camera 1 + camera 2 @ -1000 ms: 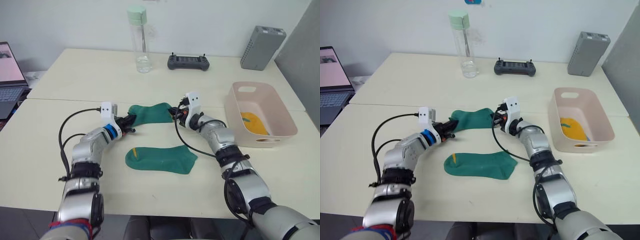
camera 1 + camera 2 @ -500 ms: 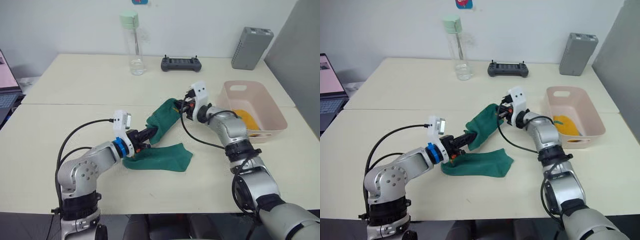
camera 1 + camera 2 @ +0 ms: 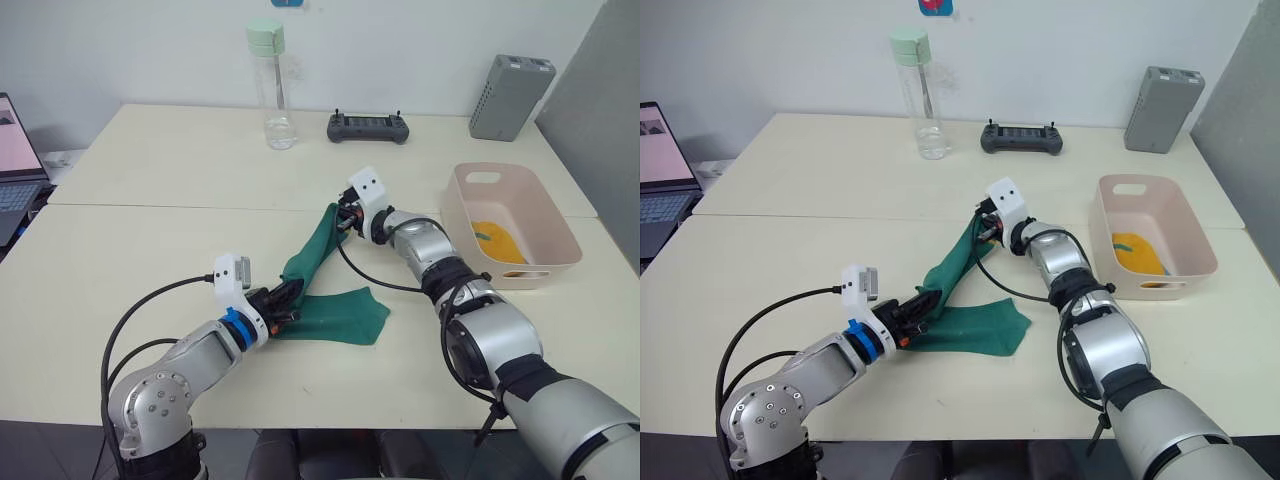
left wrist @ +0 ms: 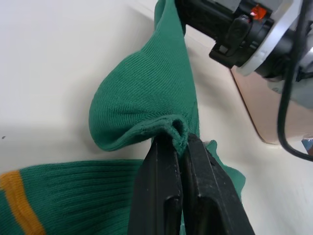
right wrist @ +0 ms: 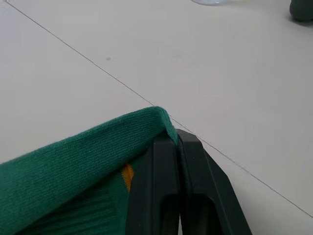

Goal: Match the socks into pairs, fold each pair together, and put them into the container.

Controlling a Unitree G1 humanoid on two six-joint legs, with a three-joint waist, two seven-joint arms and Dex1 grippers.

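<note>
A dark green sock (image 3: 312, 252) hangs stretched between my two grippers above the table. My left gripper (image 3: 283, 300) is shut on its lower end, and my right gripper (image 3: 343, 218) is shut on its upper end. The wrist views show each pair of fingers (image 4: 182, 161) (image 5: 172, 147) pinching the green knit. Under the held one, a second dark green sock (image 3: 335, 315) lies flat on the table, its orange stripe (image 4: 11, 192) near my left gripper. The pale pink container (image 3: 560, 245) stands at the right with a mustard-yellow sock (image 3: 494, 240) inside.
At the back of the table stand a clear bottle with a green cap (image 3: 275, 85), a dark game controller (image 3: 367, 126) and a grey ribbed box (image 3: 510, 95). A laptop (image 3: 12, 150) sits off the left edge. A seam (image 3: 150, 206) joins two tabletops.
My left gripper has carried its end of the held sock up and toward the flat one; my left gripper now sits at the flat sock's left end, and my right gripper has moved left, away from the container.
</note>
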